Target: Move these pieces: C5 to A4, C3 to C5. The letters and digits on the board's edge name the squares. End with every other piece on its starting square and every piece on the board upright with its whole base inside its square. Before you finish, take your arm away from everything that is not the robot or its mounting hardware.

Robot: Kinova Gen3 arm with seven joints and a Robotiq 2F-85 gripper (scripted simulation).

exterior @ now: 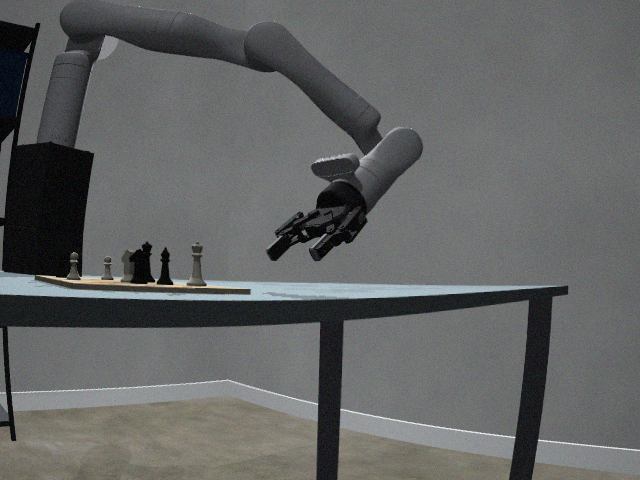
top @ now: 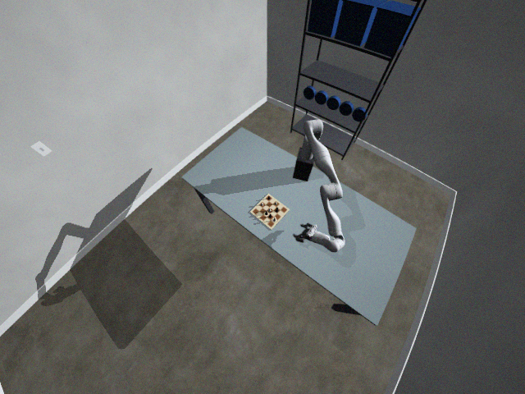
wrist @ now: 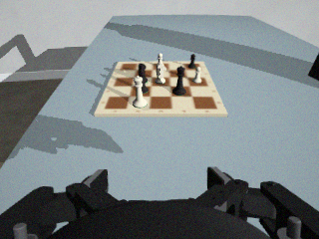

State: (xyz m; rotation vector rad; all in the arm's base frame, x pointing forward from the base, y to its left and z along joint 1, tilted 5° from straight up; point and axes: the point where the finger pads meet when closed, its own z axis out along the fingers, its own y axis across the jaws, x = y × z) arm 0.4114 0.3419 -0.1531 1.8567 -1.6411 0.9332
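A small wooden chessboard (wrist: 161, 89) lies on the grey-blue table, also in the top view (top: 269, 210) and the exterior view (exterior: 139, 284). On it stand several pieces: a white queen (wrist: 140, 93) at the near left, a black piece (wrist: 179, 82) near the middle, a black piece (wrist: 143, 78) to the left, white pieces (wrist: 160, 70) behind, a white pawn (wrist: 197, 75) and a black pawn (wrist: 192, 61) at the far right. I cannot read the square labels. My gripper (exterior: 299, 248) (top: 302, 234) is open and empty. It hangs above the table, off the board's near side, tilted toward it.
The arm's black base block (top: 303, 168) stands on the table behind the board. A metal shelf rack (top: 347, 71) with blue discs stands by the far wall. The table edge (exterior: 289, 304) runs just past the board.
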